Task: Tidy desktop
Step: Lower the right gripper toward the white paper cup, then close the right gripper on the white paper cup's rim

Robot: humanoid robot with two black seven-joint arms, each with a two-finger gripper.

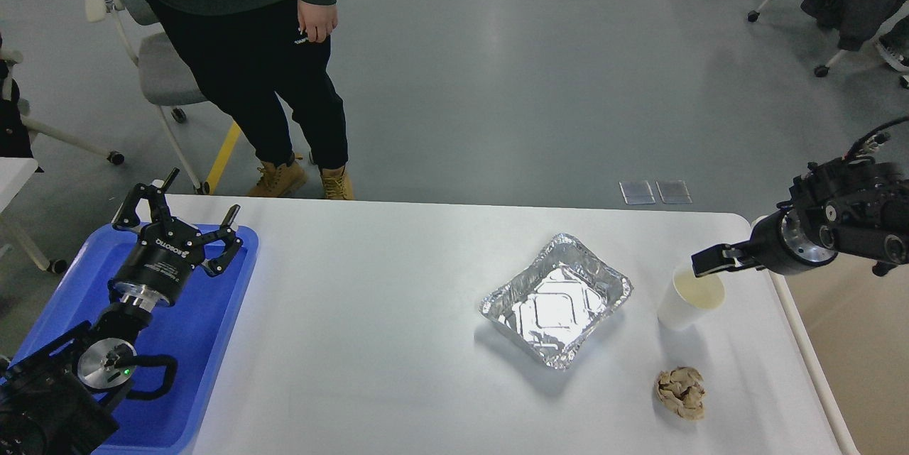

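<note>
White bench [369, 341] filled my view; my left hand [186, 222] hovered spread over the blue tray [213, 341] at nine o'clock, right hand [703, 263] at the paper cup's [685, 302] rim, grip unclear.

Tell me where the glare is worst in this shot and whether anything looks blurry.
Head view: the strongest glare sits on the foil tray, its floor blown out white; the desktop shows a softer sheen, brightest around the middle. Soft shadows fall beside the paper cup and crumpled paper. The right claw looks dark, its fingers hard to separate; nothing seems motion-blurred.
</note>
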